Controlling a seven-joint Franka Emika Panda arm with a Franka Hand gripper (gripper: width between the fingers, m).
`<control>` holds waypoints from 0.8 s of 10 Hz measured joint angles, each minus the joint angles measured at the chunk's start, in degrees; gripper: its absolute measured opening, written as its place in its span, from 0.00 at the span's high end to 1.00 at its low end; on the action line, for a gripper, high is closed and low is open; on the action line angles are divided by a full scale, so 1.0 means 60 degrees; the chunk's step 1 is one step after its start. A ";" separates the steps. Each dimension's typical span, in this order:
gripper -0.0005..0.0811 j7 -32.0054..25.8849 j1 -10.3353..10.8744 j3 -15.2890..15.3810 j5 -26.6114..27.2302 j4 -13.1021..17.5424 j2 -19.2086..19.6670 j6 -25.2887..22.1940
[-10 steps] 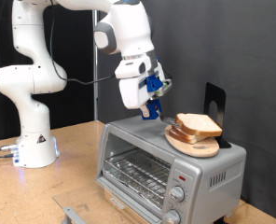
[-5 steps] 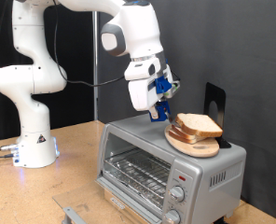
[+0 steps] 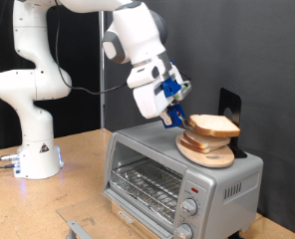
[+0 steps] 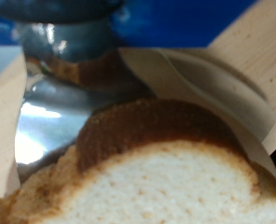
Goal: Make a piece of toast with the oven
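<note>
The oven [image 3: 222, 189] is a silver toaster oven on the table, its wire rack [image 3: 147, 184] showing at the front. On its top lies a round wooden board [image 3: 209, 155]. The piece of toast [image 3: 215, 125] rests tilted on the other slices on the board, its end on the exterior view's left over the spatula at my gripper [image 3: 177, 117]. In the wrist view the toast [image 4: 166, 177] fills the lower half, its brown crust right against a shiny metal spatula, with the light wooden board behind.
A black upright object [image 3: 228, 108] stands on the oven top behind the board. Knobs [image 3: 190, 207] sit on the oven's front panel. The arm's white base [image 3: 33, 149] stands on the wooden table [image 3: 78, 189]. A grey metal piece [image 3: 78, 229] lies at the bottom edge.
My gripper moved to the exterior view's right and slid the spatula under the toast's edge. The toast now sits slightly higher and tilted.
</note>
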 joint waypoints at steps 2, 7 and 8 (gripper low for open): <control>0.52 -0.0403 -0.0002 -0.0217 0.0419 -0.0367 -0.0499 -0.0090; 0.52 -0.1701 0.0019 -0.0676 0.1165 -0.0759 -0.1028 -0.0789; 0.52 -0.2436 0.0023 -0.0951 0.1510 -0.0976 -0.1225 -0.1056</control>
